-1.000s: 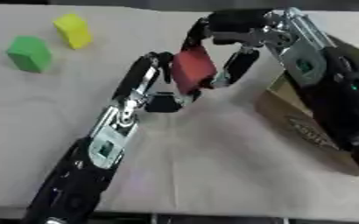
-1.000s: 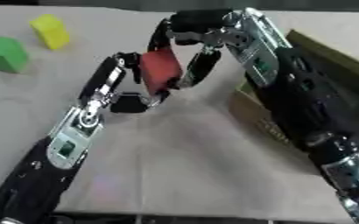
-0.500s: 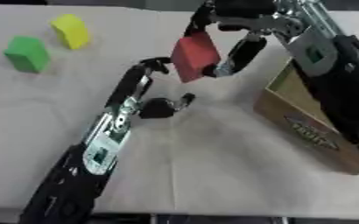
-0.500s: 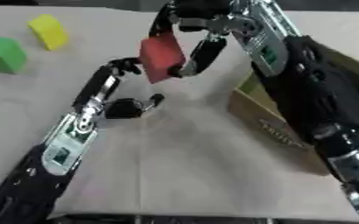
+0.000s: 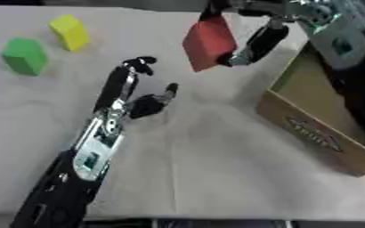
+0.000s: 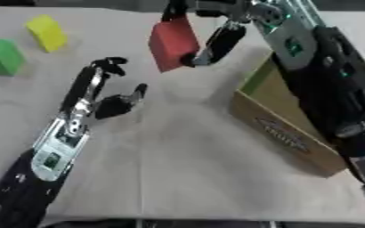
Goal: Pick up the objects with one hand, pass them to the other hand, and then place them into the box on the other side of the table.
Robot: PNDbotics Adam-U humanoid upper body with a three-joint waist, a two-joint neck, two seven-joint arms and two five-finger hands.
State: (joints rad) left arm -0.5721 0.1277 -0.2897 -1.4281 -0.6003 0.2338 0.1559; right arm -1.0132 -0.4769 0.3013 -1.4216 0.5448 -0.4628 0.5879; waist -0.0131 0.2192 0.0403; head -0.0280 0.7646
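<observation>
Change since earlier: a second ago both hands met on the red block (image 5: pixel 209 42); now the right hand (image 5: pixel 252 38) alone carries it, higher and nearer the box, and the left hand (image 5: pixel 143 95) has drawn back and down, away from the block.

Left eye view
Red block: held up off the table, tilted, between the left hand and the cardboard box (image 5: pixel 326 116); not inside the box.
Right hand: comes in from the upper right; fingers and thumb curled round the block, a dark finger pressed against its right face.
Left hand: empty, fingers loosely spread and pointing up, below and left of the block, well apart from it.
Green block (image 5: pixel 24 55): rests on the table at far left.
Yellow block (image 5: pixel 69 32): just beside the green one, up and to its right; the two do not seem to touch.
Table (image 5: pixel 193 169): covered with a pale cloth, creased in front of the left arm.

Right eye view
Red block (image 6: pixel 172 40): same pose, in the air just left of the box's near corner.
Right hand (image 6: pixel 213 38): clasps the block from above and from the right side.
Left hand (image 6: pixel 111 95): fingers relaxed, holding nothing, thumb standing out to the right.
Cardboard box (image 6: pixel 294 129): open at the top, on the right side of the table, a printed oval mark on its front wall; its inside is mostly hidden by the right arm.
Green block (image 6: pixel 0 57) and yellow block (image 6: pixel 47 32): at the far left.
</observation>
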